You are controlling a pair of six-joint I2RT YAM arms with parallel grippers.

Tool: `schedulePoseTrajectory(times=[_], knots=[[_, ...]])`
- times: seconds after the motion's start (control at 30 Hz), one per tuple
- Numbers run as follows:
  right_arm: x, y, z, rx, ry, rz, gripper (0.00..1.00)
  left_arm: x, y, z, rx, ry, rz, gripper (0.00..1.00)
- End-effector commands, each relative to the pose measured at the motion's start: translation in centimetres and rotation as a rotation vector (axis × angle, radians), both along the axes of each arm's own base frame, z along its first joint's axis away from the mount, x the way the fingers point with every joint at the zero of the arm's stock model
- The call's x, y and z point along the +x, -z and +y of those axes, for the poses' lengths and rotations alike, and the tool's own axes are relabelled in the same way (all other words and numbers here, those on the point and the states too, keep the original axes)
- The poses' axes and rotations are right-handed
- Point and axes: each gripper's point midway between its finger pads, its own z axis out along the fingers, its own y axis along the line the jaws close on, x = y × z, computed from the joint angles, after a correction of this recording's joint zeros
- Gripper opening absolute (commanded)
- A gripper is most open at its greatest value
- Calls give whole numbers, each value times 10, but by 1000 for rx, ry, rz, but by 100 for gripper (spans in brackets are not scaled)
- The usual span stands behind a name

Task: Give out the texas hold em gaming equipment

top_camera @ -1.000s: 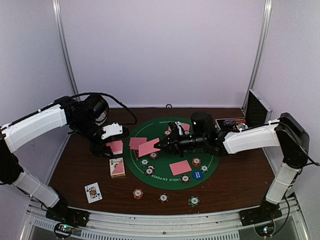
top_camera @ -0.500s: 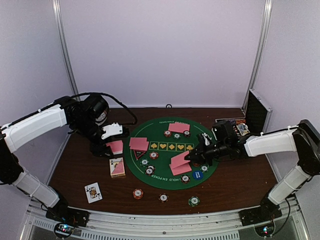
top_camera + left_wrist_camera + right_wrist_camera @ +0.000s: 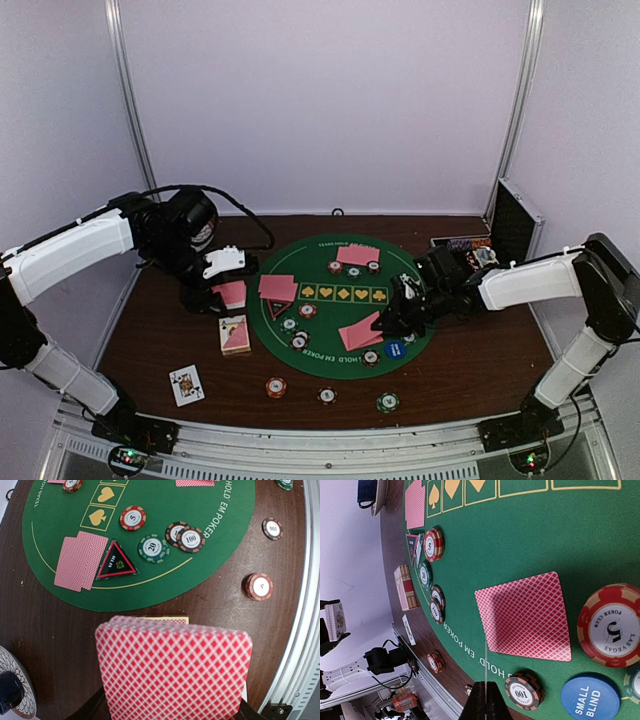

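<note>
L: we see the left gripper [image 3: 225, 296] pinching a deck [image 3: 172, 672] off the mat's [image 3: 330, 272] 9 o'clock edge | R: we see the right gripper [image 3: 485, 697] pressed onto one card [image 3: 484, 665], edge-on, above a flat card [image 3: 525, 615] at the mat's 5 o'clock; blue disc [image 3: 394, 350] at its 4 o'clock

Bright even light, foreground perhaps soft
</note>
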Motion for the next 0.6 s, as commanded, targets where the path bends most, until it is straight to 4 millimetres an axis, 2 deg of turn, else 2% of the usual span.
schedulePoseTrajectory(times=[0.0, 0.17, 0.33, 0.57], knots=[[2, 5, -3, -99, -21, -38, 11, 2, -12, -4, -37, 16, -24, 22], [0, 4, -16, -175, -21, -65, 31, 1, -11, -5, -36, 15, -20, 22], [2, -11, -26, -230, -22, -106, 43, 1, -13, -5, -41, 18, -21, 22], [15, -49, -20, -222, -22, -188, 49, 0, -12, -4, -38, 18, -18, 22]])
